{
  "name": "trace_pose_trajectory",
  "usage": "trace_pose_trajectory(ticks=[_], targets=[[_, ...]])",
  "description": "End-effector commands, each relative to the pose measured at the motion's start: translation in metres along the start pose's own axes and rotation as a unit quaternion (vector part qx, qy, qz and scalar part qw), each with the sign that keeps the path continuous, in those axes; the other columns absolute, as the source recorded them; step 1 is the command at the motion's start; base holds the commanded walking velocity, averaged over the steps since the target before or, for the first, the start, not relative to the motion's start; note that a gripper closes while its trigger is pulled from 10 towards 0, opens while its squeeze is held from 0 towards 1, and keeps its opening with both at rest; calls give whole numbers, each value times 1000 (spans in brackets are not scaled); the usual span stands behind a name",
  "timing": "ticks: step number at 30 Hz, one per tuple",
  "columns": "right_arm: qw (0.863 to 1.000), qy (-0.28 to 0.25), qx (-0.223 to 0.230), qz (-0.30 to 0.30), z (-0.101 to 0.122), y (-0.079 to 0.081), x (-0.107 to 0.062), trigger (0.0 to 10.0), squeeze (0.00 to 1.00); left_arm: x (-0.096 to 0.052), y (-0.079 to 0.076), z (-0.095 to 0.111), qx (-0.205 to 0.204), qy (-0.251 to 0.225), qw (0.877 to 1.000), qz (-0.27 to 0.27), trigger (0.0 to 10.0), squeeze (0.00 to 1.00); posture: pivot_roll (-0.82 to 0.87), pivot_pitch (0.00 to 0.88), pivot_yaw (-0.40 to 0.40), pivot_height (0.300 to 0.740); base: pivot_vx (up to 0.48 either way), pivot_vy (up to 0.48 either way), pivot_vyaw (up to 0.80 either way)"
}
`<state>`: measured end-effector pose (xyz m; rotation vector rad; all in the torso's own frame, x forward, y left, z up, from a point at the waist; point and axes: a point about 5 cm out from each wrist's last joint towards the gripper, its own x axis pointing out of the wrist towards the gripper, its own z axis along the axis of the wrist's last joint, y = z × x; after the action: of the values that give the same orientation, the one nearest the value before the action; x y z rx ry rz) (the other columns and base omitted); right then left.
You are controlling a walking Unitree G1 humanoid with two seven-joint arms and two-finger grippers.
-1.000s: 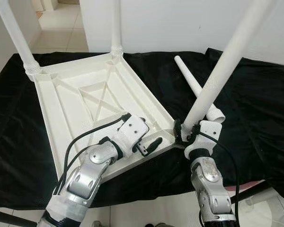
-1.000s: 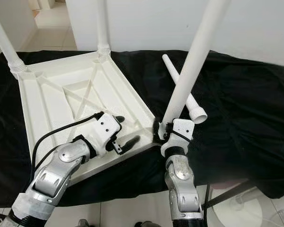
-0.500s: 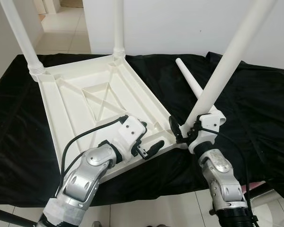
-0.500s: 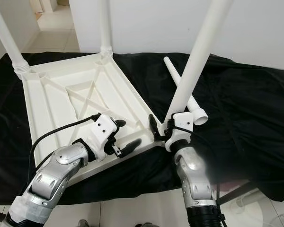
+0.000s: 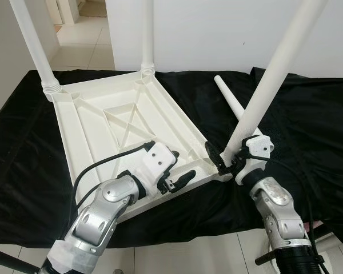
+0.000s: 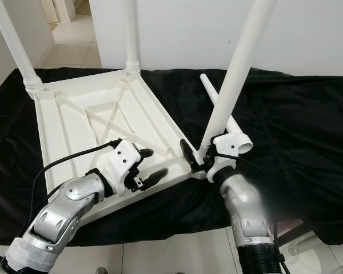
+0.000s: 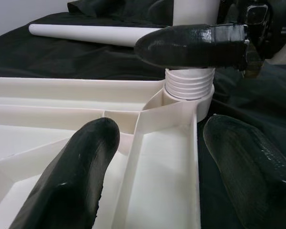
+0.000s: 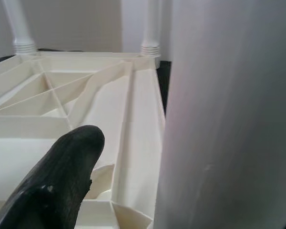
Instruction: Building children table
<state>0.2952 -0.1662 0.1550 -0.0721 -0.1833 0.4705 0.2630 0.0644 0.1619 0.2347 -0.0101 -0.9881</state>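
Observation:
A white plastic children's table [image 5: 103, 137] lies upside down on a black cloth. Legs stand in its two far corners [image 5: 37, 45] [image 5: 147, 34]. A third leg [image 5: 274, 63] leans in the near right corner, its threaded collar [image 7: 188, 86] at the socket. My right gripper [image 5: 224, 154] is open around that leg's base; one finger [image 8: 71, 167] stands off the leg and the other is hidden behind it. My left gripper [image 5: 182, 165] is open over the table's near rim, one finger on each side. A loose fourth leg [image 5: 231, 105] lies on the cloth.
The black cloth [image 5: 308, 131] covers the whole work surface, which ends just in front of me above a tiled floor [image 5: 188, 257]. A white wall stands close behind. A doorway opens at the far left.
My right arm has swung out to the right around the leg's base, and its near finger now stands off the leg. The left gripper has hardly moved. The camera has shifted slightly.

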Motion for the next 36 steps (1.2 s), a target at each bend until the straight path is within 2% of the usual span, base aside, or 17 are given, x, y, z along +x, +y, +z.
trace_pose_trajectory(ticks=[1,4,9,11,12,14,15,16,21,26,27,28,29,33,35,36], targets=[[1000,1,0,22,-1,-5,0,10000,0,-1,-9,-3,3,12,998,-57,10000,0,-47,44,-34,740,0,0,0],[999,22,-16,46,-7,-13,1,10000,0,1,-11,-4,3,16,998,-59,10000,0,-50,36,-38,740,0,0,0],[998,24,-7,61,-8,-15,1,10000,0,1,-10,-2,6,15,998,-58,10000,0,-44,42,-38,740,0,0,0],[997,28,-17,70,-10,-16,2,10000,0,1,-8,-2,9,19,998,-53,10000,0,-43,40,-37,740,0,0,0],[997,30,-19,71,-10,-17,2,4471,0,1,-8,-2,8,19,998,-52,10000,0,-39,47,-40,740,0,0,0],[997,30,-19,73,-11,-18,2,4196,0,1,-8,-2,7,19,998,-52,10000,0,-39,47,-40,740,0,0,0],[997,29,-18,75,-11,-19,3,1333,0,1,-9,-1,7,19,998,-52,10000,0,-38,51,-37,740,0,0,0],[996,29,-17,78,-11,-19,3,0,0,0,-9,-1,6,19,998,-52,10000,0,-38,51,-37,740,0,0,0],[996,37,-25,81,-14,-23,2,0,0,-1,-10,-5,7,27,998,-54,10000,0,-37,58,-33,740,0,0,0],[997,37,-11,69,-17,-23,-2,0,0,-1,-9,-3,5,27,998,-55,10000,0,-42,55,-18,740,0,0,0],[998,35,-7,60,-17,-23,-2,9137,0,-1,-9,-3,7,28,998,-56,10000,0,-43,55,-17,740,0,0,0],[998,35,-7,60,-17,-23,-2,9137,0,-1,-9,-3,7,28,998,-56,10000,0,-43,55,-17,740,0,0,0],[998,31,-2,52,-17,-22,-1,10000,0,0,-8,-3,8,28,998,-56,10000,0,-46,53,-14,740,0,0,0],[999,31,4,27,-17,-20,-1,10000,0,1,-8,-3,9,28,998,-58,10000,0,-49,49,-13,740,0,0,0],[999,48,-2,-18,-20,-21,0,10000,0,1,-8,-3,10,28,998,-60,10000,0,-49,45,-16,740,0,0,0],[999,48,-2,-18,-20,-21,0,10000,0,1,-8,-3,10,28,998,-60,10000,0,-49,45,-16,740,0,0,0]])
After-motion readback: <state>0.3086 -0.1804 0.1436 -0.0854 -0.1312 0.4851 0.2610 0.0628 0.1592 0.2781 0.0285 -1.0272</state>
